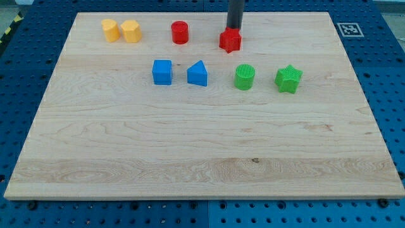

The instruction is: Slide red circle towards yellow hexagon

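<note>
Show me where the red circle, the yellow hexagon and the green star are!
red circle (180, 32), camera view, its side face.
yellow hexagon (131, 31), camera view, its middle.
green star (288, 78), camera view, its top centre.

Wooden board (202, 145); blue pegboard bench (19, 95).

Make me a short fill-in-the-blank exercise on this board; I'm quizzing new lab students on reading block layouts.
1. My tip is right above the red ____ block, to the right of the red circle.
2. The block right beside the yellow hexagon, on its left, is coloured ____.
3. Directly left of the blue triangle stands the blue ____.
4. The block nearest the view's right edge is the green ____.

Missing words: star; yellow; cube; star
</note>
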